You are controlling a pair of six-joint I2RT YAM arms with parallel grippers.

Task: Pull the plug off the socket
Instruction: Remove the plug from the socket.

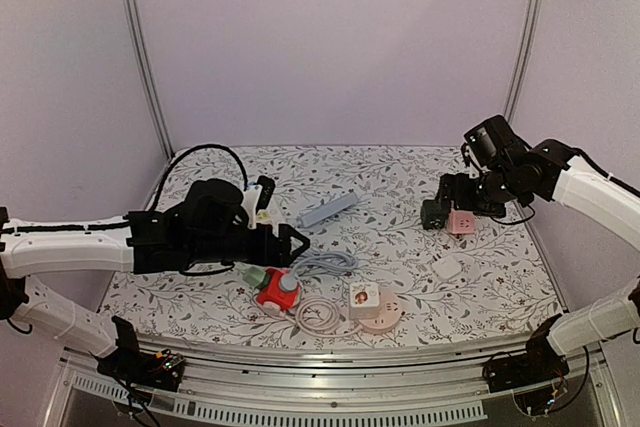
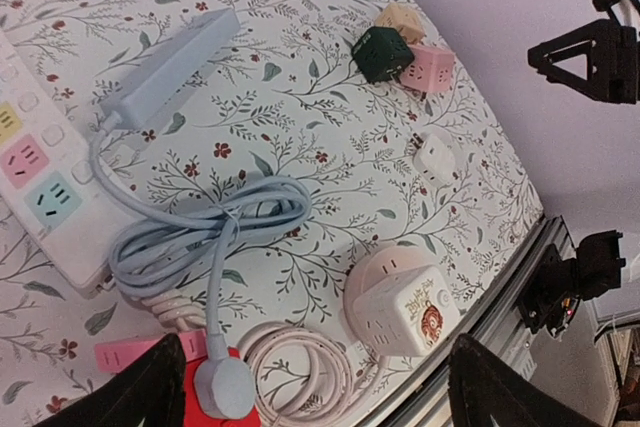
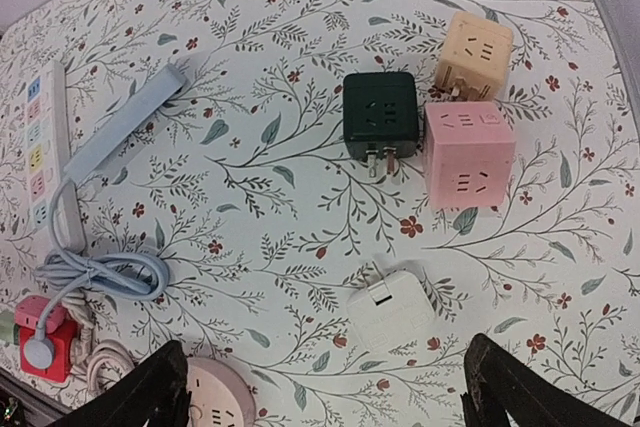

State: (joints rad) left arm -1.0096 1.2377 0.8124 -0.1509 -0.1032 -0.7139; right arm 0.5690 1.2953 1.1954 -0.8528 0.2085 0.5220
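A robotics lab test cell: plain white panels (image 1: pixel 330 47) close it in on three sides, held by bare aluminium posts (image 1: pixel 145 57); a metal rail (image 1: pixel 330 372) runs along the near edge, where the left arm (image 1: pixel 70 247) and right arm (image 1: pixel 600 192) are mounted (exposed wiring (image 1: pixel 165 359) shows at a base); the floral cloth (image 1: pixel 400 177) carries only sample hardware; a grey power strip (image 1: pixel 328 210), a pink cube (image 1: pixel 461 222), a dark green cube (image 1: pixel 434 214), a red socket (image 1: pixel 277 292).
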